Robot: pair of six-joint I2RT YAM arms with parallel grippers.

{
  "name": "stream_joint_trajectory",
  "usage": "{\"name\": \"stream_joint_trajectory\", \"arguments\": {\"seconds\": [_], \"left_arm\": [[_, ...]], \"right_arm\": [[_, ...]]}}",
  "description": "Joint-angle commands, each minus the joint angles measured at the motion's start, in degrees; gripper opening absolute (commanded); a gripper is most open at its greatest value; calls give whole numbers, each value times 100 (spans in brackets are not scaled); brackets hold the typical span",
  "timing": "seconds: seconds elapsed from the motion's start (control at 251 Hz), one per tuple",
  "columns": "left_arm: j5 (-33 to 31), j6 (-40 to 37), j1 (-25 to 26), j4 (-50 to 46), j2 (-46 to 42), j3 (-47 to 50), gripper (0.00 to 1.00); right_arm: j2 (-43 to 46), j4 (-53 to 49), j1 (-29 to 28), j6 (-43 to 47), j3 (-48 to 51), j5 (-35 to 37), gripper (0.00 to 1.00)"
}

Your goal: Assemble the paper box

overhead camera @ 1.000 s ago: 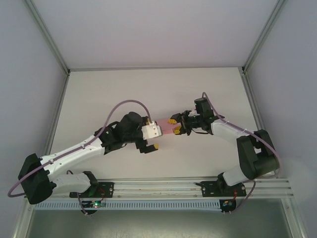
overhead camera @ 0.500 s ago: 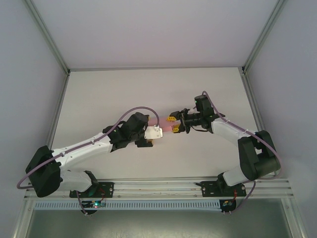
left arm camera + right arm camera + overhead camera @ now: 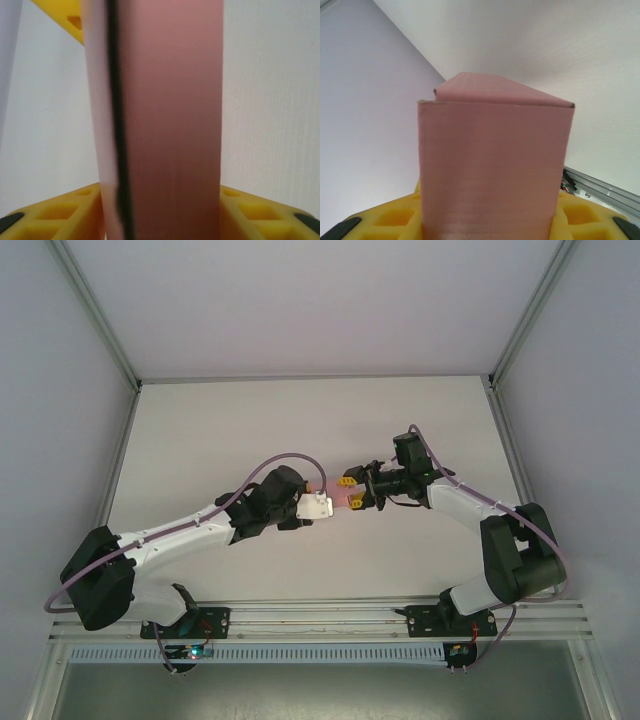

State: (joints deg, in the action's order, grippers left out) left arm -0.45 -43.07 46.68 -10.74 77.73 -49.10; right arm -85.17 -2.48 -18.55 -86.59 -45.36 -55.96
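Pinching the paper box [image 3: 338, 496] from both ends over the table [image 3: 200, 440], grippers nose to nose. Squeezing one end with the left gripper [image 3: 160, 212], yellow fingers [image 3: 55, 212] pressing on either flank of the pink card. Clamping the opposite end with the right gripper [image 3: 490, 217] the same way, holding the box right between its fingertips [image 3: 385, 220], jutting straight ahead. Showing a folded top edge at the far end in the right wrist view.

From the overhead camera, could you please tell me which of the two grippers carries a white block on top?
The left gripper: a white block sits on it beside the paper box, while the right gripper is black with yellow fingers.
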Motion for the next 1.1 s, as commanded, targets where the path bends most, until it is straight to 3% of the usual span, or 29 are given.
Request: {"name": "stream_joint_trajectory", "arguments": {"seconds": [0.0,0.088,0.14,0.176,0.247,0.343,0.387,0.451,0.547,0.611,0.722,0.834,0.966,1.097], "left_arm": [[116,1,-126,276,-40,-150,46],[136,54,-210,89,-15,-265,42],[199,110,-280,-75,13,-355,41],[362,91,-365,-311,39,-434,41],[805,5,-553,-934,115,-657,41],[1366,-158,-854,-1901,342,-1065,41],[1551,-222,-965,-2390,493,-1310,41],[1863,-477,-1083,-3150,741,-1640,42],[1854,-580,-1093,-3637,1100,-1967,42],[1989,-683,-1092,-3821,1312,-2136,42],[2284,-838,-1090,-3909,1570,-2318,43],[2510,-1036,-1091,-3957,1765,-2439,44],[2585,-1137,-1092,-4107,1992,-2609,44],[2604,-1176,-1087,-4217,2135,-2709,44]], "right_arm": [[138,-104,18,346,-41,-158,44],[242,-295,139,676,-17,36,52],[302,-468,220,999,-26,166,69],[337,-671,321,1444,-100,302,86],[446,-1580,624,2852,-467,905,98],[853,-2614,782,4882,-1114,2779,98],[1189,-2585,757,5628,-1232,3562,98],[1731,-2136,728,6437,-1077,4053,98],[2441,-1080,668,7242,-425,3527,98],[2688,-993,443,8003,-234,2881,98],[2751,-1527,-316,8816,-241,3131,94],[2616,-1721,-903,9228,-150,3360,81],[2197,-1686,-1116,9258,-83,3487,66],[1669,-1767,-1140,9333,-236,3384,59]]}}
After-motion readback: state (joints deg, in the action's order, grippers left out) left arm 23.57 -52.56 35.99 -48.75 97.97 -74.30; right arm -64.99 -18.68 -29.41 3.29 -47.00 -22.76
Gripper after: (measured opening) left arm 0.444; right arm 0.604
